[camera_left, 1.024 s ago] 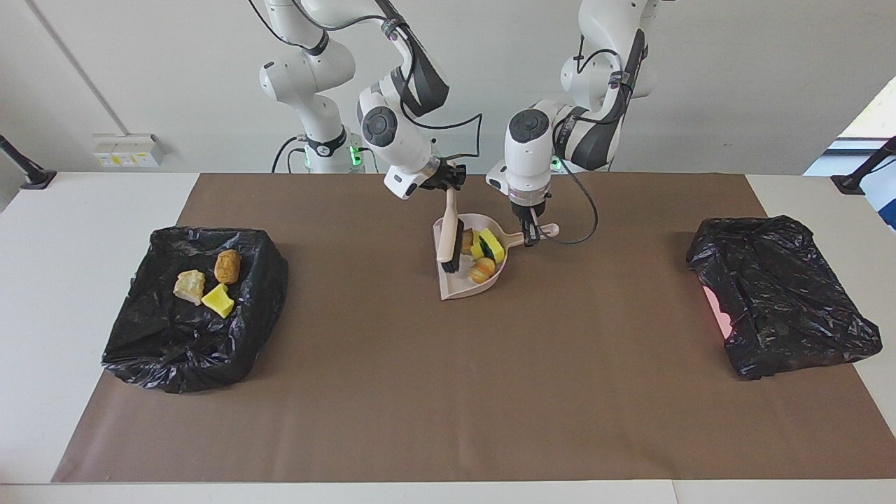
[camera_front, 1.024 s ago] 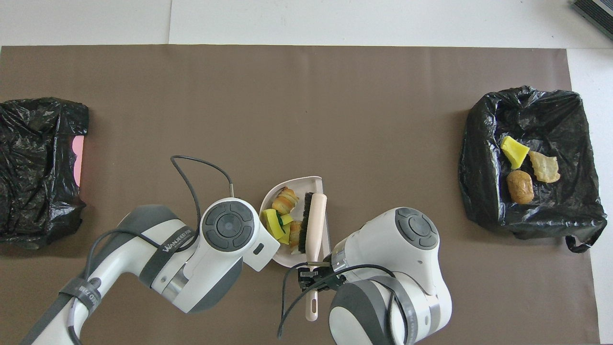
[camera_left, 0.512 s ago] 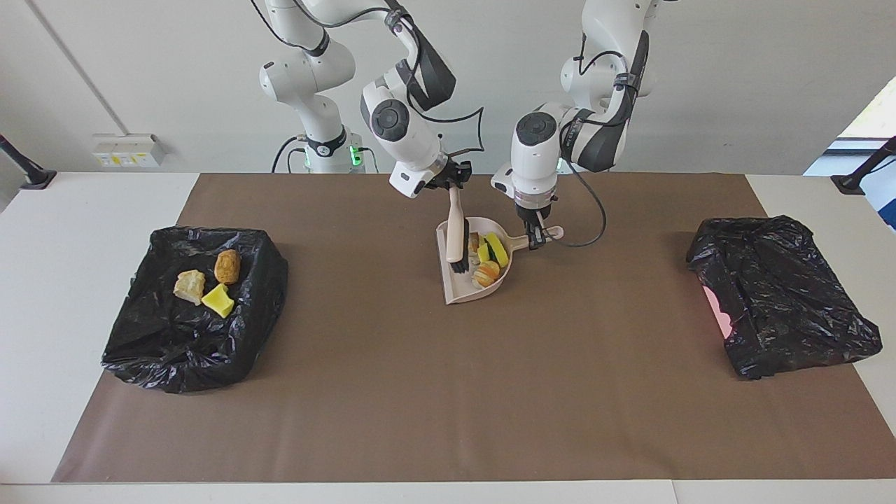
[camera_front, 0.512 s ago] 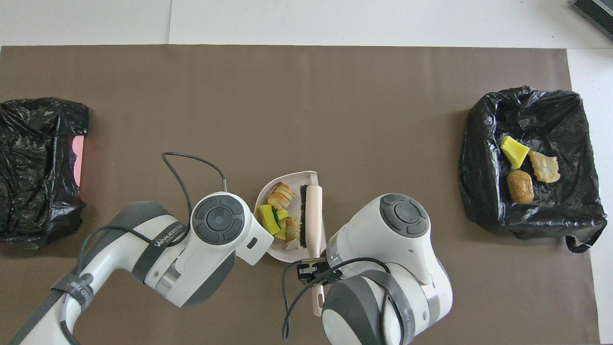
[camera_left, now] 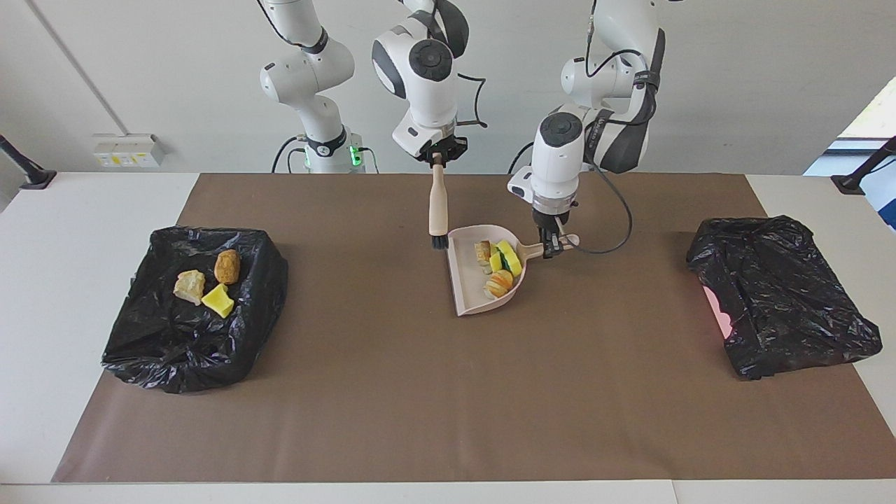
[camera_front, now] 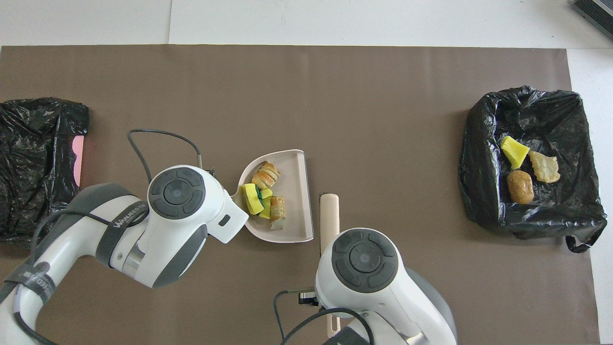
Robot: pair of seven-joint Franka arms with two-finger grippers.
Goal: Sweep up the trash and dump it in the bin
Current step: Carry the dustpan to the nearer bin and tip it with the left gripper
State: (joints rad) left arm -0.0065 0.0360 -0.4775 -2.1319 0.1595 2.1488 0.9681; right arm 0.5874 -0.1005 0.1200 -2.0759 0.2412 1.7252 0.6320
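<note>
Facing view, as I read it: left tool (camera_left: pixel 554 246) clamped on the handle of the pink dustpan (camera_left: pixel 467 288), which carries four pieces of trash (camera_left: pixel 500 269); right tool (camera_left: pixel 439 158) clamped on the brush (camera_left: pixel 438 210), hanging upright beside the pan. Overhead view: three more scraps (camera_front: pixel 524 167) lie in the open black bin bag (camera_front: pixel 550 211) at the right arm's end of the tabletop (camera_front: pixel 383 96); a second bag (camera_front: pixel 33 163) sits at the left arm's end.

A pale pink dustpan (camera_front: pixel 294 201) is being held above the brown mat (camera_front: pixel 335 96) near the table's middle, carrying yellow sponge chunks (camera_front: pixel 251 198) and tan bread-like lumps (camera_front: pixel 266 175). A brush handle (camera_front: pixel 329 213) is showing just beside the pan's open edge, apart from it. The arms' wrists are hiding both grippers. Three scraps (camera_front: pixel 522 167) are sitting in the black-lined bin (camera_front: pixel 531 211) at the right arm's end. A second black bag (camera_front: pixel 33 163) is lying at the left arm's end.
</note>
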